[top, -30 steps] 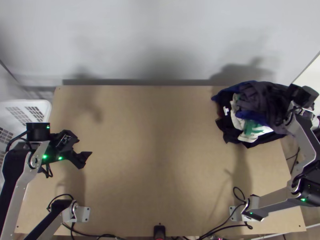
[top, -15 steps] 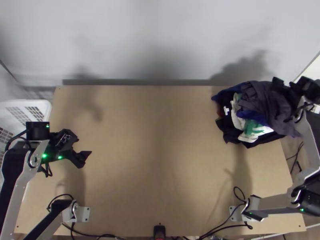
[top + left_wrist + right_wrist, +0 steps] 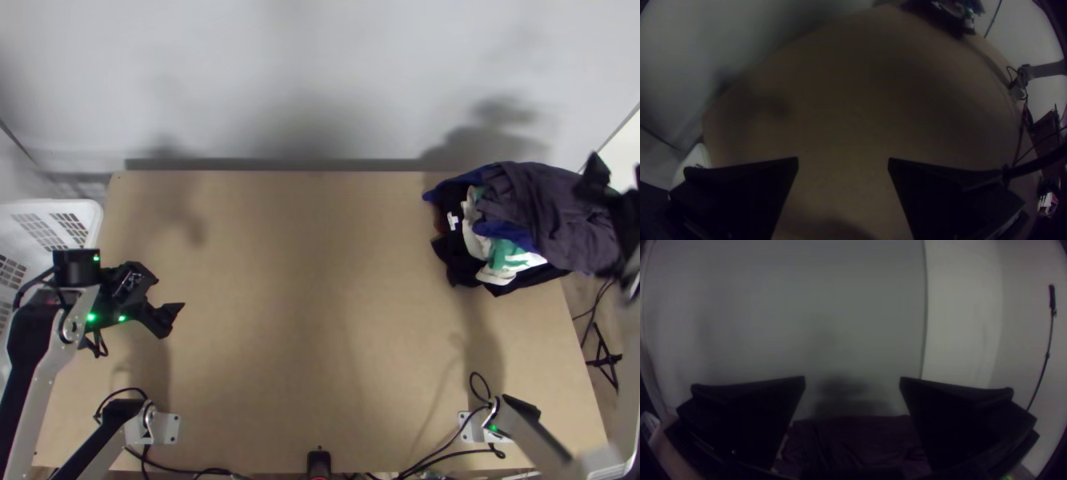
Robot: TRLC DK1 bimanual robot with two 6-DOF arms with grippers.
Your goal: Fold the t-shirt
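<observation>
A bunched pile of clothes lies at the table's far right, with a dark grey garment [image 3: 544, 212] on top and a green-and-white cloth [image 3: 512, 258] below it. Over the pile's right edge is my right gripper [image 3: 616, 178]. In the right wrist view the right gripper [image 3: 852, 378] is open with nothing between its fingers, and dark cloth [image 3: 853, 440] shows beyond them. My left gripper [image 3: 171, 293] stands open above the table's left side, away from the clothes. The left wrist view has bare wood in front of the left gripper [image 3: 843, 158].
A white plastic basket [image 3: 90, 214] stands beside the table's left edge. Bare wooden table [image 3: 320, 304] stretches between the left gripper and the clothes. Cables [image 3: 436, 458] run along the near edge, and a wall [image 3: 320, 72] rises behind the table.
My right gripper has moved to the right across the pile, and its arm has swung outward. More of the dark grey garment is uncovered. The left arm has hardly moved.
</observation>
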